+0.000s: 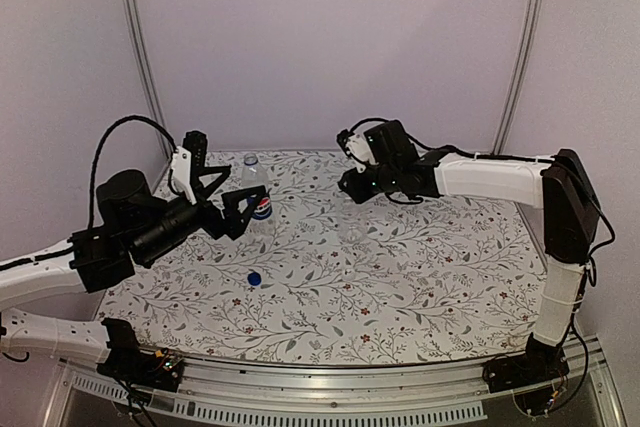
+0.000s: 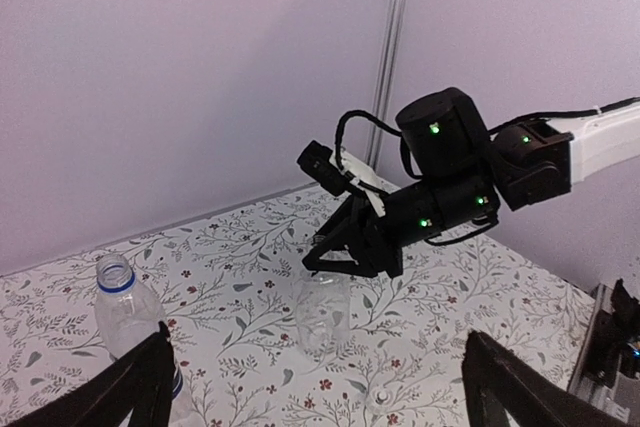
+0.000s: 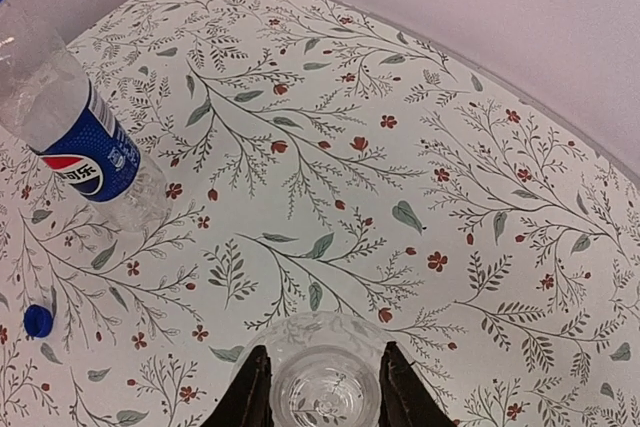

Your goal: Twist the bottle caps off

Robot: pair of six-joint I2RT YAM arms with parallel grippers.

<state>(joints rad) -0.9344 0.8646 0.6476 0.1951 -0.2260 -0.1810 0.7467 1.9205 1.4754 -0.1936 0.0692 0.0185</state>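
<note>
Toward the far left corner of the desk (image 1: 430, 292), the Pepsi bottle (image 1: 257, 190) is standing upright on the flowered cloth. Its neck is showing open in the left wrist view, with only a blue ring around it. The blue cap (image 1: 255, 278) is lying by itself on the cloth, well apart from that bottle, closer to the near edge and left of the middle. In the right wrist view it is sitting at the left border (image 3: 37, 321).

The left claw (image 1: 235, 192) is reaching in from the left edge. Its fingers (image 2: 140, 387) are spreading wide and holding nothing. The Pepsi bottle (image 2: 125, 312) is standing just beside one finger, and I cannot tell whether the two are touching.

Near the middle of the desk, somewhat toward the far edge, the plain bottle (image 1: 350, 230) is standing upright. The right claw (image 1: 352, 190) is coming in from the right edge and hanging directly over the bottle's top (image 2: 322, 317). Seen from its own camera, its fingers (image 3: 250, 397) are sitting narrow, one on each side of the bottle's neck (image 3: 322, 335), right against it. I cannot tell whether they are actually pressing on it. I also cannot tell whether a whitish cap is sitting on that neck, as the top is looking clear and ringed from above.
</note>
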